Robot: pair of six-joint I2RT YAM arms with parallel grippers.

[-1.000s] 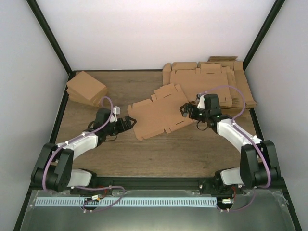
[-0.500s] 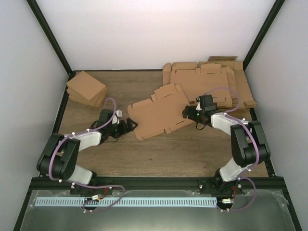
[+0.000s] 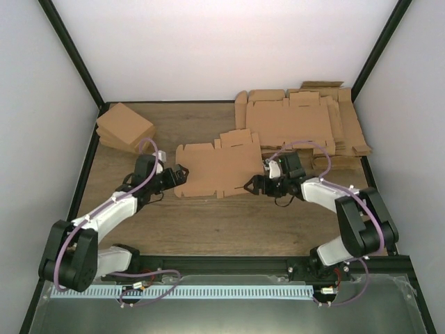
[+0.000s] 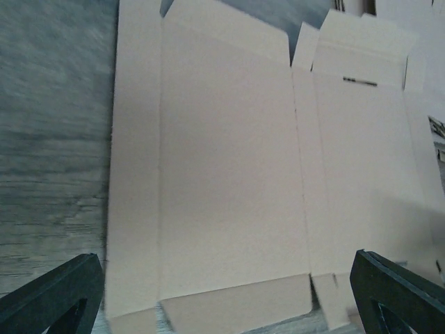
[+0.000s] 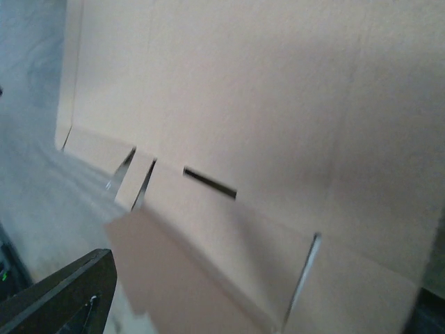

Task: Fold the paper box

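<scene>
The paper box [image 3: 215, 167] is a flat brown cardboard sheet with creased panels and tabbed flaps, lying unfolded in the middle of the table. My left gripper [image 3: 178, 174] sits at its left edge, open wide. In the left wrist view the sheet [image 4: 229, 174] stretches ahead of the gripper [image 4: 226, 305], whose two black fingertips [image 4: 52, 299] stand either side of its near flaps. My right gripper [image 3: 259, 183] is at the sheet's right edge. In the right wrist view a flap of the sheet [image 5: 264, 104] rises between the jaws of the gripper [image 5: 243, 306], which stand wide apart.
A thick pile of flat tabbed cardboard sheets [image 3: 306, 122] lies at the back right. A pile of small folded brown boxes [image 3: 125, 127] sits at the back left. Bare wooden table [image 3: 229, 223] stretches between the sheet and the arm bases.
The sheet has slid left and turned squarer to the table edge. Both grippers moved with it: the right one left and nearer, the left one up to the sheet's left edge.
</scene>
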